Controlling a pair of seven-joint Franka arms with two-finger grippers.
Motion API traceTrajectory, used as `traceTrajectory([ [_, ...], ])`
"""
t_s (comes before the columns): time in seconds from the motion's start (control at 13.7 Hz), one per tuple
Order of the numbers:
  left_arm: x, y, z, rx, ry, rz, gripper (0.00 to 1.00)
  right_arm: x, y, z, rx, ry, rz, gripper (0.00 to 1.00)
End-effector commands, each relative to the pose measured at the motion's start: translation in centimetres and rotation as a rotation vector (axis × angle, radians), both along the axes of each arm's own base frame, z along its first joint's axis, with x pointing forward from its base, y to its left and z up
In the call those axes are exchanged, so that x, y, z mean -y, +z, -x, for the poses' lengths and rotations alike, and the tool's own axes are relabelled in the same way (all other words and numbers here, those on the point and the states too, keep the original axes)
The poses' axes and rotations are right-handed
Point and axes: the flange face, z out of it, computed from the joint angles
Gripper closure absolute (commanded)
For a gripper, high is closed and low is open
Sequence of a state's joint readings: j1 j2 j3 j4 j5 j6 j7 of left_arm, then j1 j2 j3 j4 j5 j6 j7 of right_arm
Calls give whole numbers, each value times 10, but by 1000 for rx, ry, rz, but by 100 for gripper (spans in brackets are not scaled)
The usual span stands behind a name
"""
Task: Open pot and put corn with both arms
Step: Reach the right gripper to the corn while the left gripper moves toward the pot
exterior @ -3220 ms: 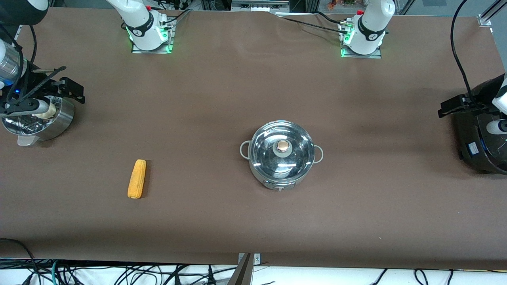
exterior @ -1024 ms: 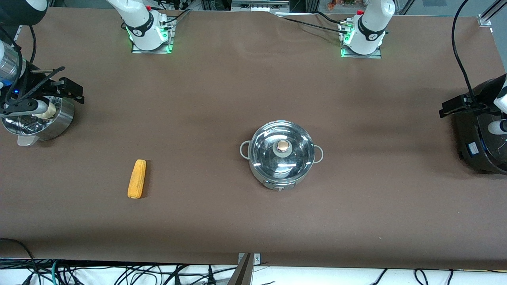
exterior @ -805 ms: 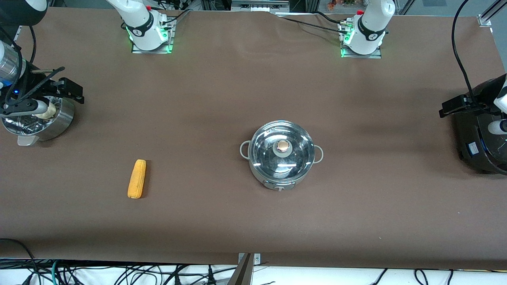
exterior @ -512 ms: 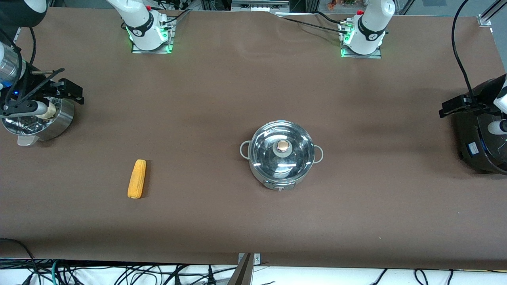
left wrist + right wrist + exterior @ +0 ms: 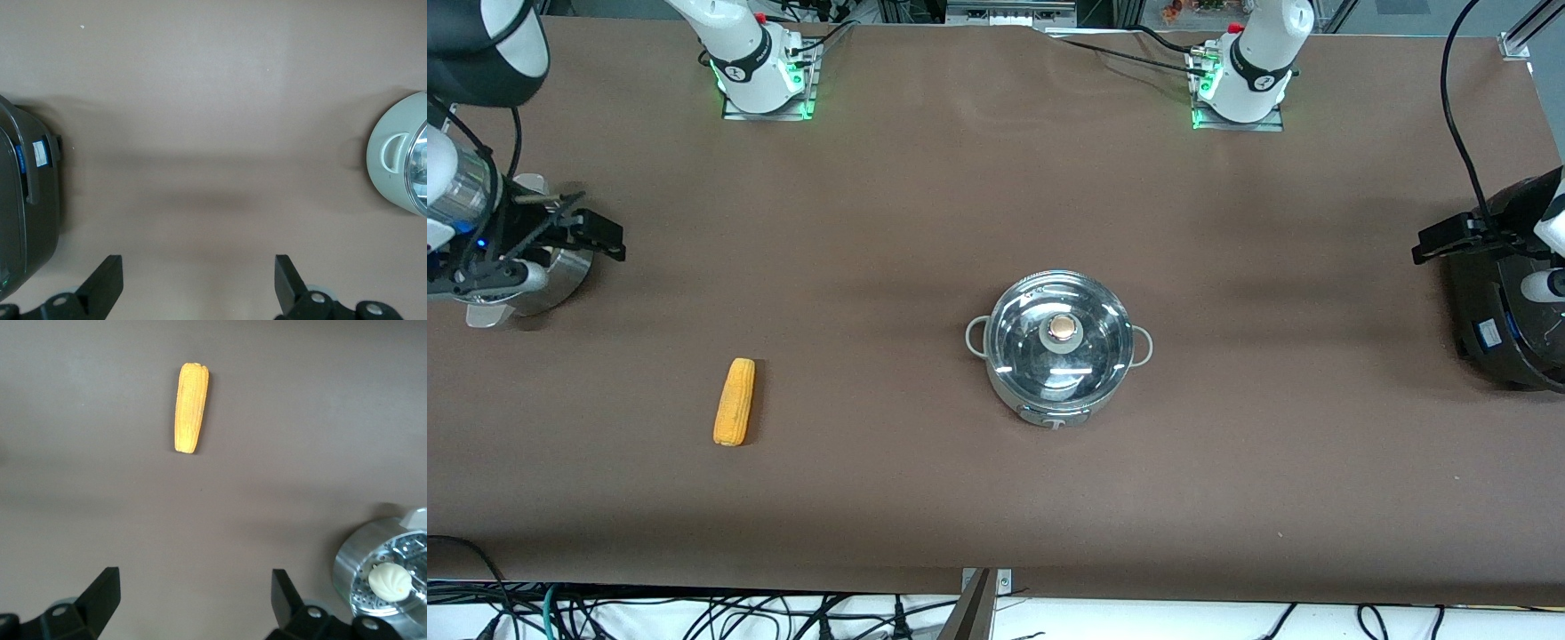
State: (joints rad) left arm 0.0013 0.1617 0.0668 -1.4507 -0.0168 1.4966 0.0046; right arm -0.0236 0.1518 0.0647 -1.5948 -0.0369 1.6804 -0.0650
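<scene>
The steel pot [image 5: 1059, 382] stands mid-table with its glass lid [image 5: 1021, 342] on and the copper knob [image 5: 1062, 328] on top. Its edge shows in the left wrist view [image 5: 390, 170]. The corn [image 5: 735, 402] lies on the table toward the right arm's end; it also shows in the right wrist view [image 5: 190, 408]. My right gripper [image 5: 193, 590] is open and empty, over the table at the steamer pot's edge, apart from the corn. My left gripper [image 5: 197, 270] is open and empty, over the table beside the black cooker, well away from the pot.
A steel steamer pot [image 5: 560, 276] with a white bun [image 5: 390, 581] stands at the right arm's end. A black rounded cooker [image 5: 1507, 338] stands at the left arm's end and shows in the left wrist view [image 5: 27, 200]. Brown cloth covers the table [image 5: 925, 222].
My right gripper has shifted a little toward the corn and now hides the bun in the front view. The left arm, pot and corn have not moved.
</scene>
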Motion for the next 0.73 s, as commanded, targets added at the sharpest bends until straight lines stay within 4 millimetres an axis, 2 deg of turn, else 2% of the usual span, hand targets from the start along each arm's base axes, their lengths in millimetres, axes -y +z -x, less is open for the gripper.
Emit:
traceTrajectory([
  [0.0,-5,2,1,-2,-16,-2,0,4,-37,-31,16,2,-23,0],
  [0.29,-4,2,1,-3,-18,-10,0,-2,-100,-63,55,-4,-32,0],
  [0.44,-5,-20,-7,-43,-16,-9,0,-5,-140,-77,62,0,-39,0],
  [0.66,-2,-22,-7,-51,-12,-10,0,-9,-198,-90,59,-16,-73,0],
])
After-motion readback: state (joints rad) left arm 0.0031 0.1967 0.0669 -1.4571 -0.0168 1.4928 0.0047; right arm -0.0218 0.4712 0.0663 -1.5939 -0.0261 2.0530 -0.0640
